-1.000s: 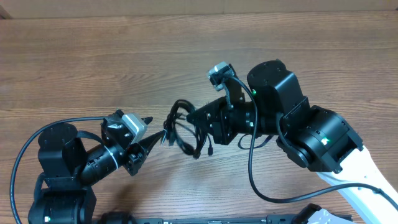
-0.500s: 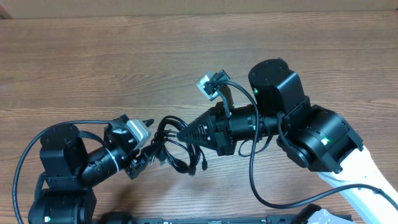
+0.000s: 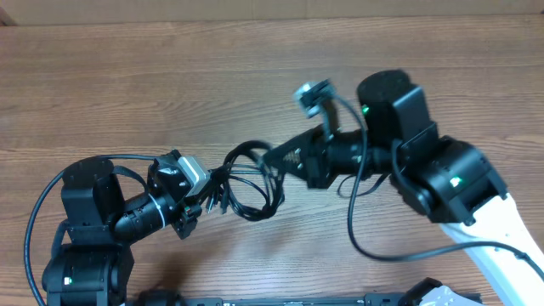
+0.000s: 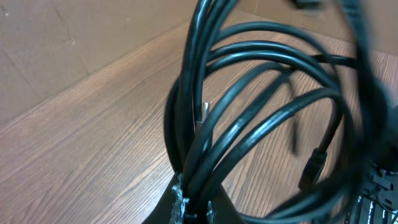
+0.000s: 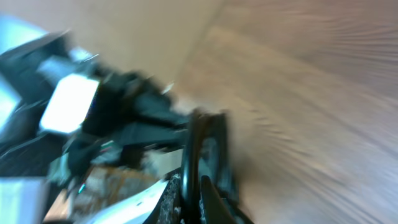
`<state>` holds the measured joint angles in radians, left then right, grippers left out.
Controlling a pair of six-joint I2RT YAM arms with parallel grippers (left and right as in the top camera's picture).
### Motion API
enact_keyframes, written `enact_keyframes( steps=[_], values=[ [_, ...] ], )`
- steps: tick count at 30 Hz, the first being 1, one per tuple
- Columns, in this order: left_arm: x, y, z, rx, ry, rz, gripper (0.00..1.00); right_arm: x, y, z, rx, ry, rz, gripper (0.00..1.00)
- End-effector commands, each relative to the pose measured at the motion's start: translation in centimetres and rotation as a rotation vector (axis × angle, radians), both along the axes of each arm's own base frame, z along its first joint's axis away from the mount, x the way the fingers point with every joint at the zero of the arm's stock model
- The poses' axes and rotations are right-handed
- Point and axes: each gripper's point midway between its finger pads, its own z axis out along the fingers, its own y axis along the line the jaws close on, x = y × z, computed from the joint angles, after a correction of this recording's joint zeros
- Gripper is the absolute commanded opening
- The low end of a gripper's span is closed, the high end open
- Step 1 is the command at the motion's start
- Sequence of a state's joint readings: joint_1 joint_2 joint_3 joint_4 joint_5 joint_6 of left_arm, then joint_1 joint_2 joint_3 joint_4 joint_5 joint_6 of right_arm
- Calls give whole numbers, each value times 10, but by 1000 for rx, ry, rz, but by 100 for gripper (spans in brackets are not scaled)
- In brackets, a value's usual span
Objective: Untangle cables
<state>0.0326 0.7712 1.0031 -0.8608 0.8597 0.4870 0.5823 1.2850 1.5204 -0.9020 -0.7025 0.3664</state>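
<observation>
Two grips on the cables (image 3: 246, 183)! Left fingers (image 4: 177, 204) pinch shut on the coil's left side, right fingers (image 3: 280, 158) clamp its right.

Cables (image 4: 186, 106) black; table (image 3: 127, 76) brown, wood-grained; left arm (image 3: 89, 204), right arm (image 3: 442, 174) black.

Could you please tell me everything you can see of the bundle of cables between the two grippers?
The cables are a few thin, black, smooth, rubbery-looking cords, looped into a loose tangled coil. Small dark plug ends hang from it. It is strung over the wooden table: the left gripper is shut on several strands at one side, the right gripper is shut on a strand at the other. Whether it touches the table is unclear.
</observation>
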Motion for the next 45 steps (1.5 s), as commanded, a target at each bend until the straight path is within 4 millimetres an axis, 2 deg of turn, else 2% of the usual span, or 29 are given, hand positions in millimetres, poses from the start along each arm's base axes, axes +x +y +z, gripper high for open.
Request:
enact_keyframes(
  steps=[1,10,16,21,34,39,40,41,42,43,45],
  values=[
    [2,3,-2,18,-1,17,4,32,-34,16,-26,-75,-177,4],
    [2,3,-2,18,-1,17,5,70,-88,-2,-126,-58,-394,4],
    [2,3,-2,18,-1,17,5,80,-104,-6,-164,-65,-470,4],
    [2,3,-2,18,-1,18,5,96,-136,-21,-292,-65,-657,4],
    [2,2,0,4,6,21,5,105,-196,-38,-503,-58,-963,4],
    [1,0,5,-13,-2,7,6,102,-198,-41,-498,-30,-980,6],
    [0,-1,6,-17,-7,2,6,101,-194,-41,-488,-22,-963,19],
    [0,-2,8,-22,-13,-5,6,100,-190,-42,-474,-13,-942,49],
    [0,-3,9,-26,-19,-12,6,99,-186,-42,-465,-8,-923,83],
    [-1,-4,11,-30,-23,-18,6,98,-184,-42,-457,-3,-912,99],
    [-2,-5,13,-37,-30,-29,6,97,-178,-42,-438,7,-882,100]
  ],
)
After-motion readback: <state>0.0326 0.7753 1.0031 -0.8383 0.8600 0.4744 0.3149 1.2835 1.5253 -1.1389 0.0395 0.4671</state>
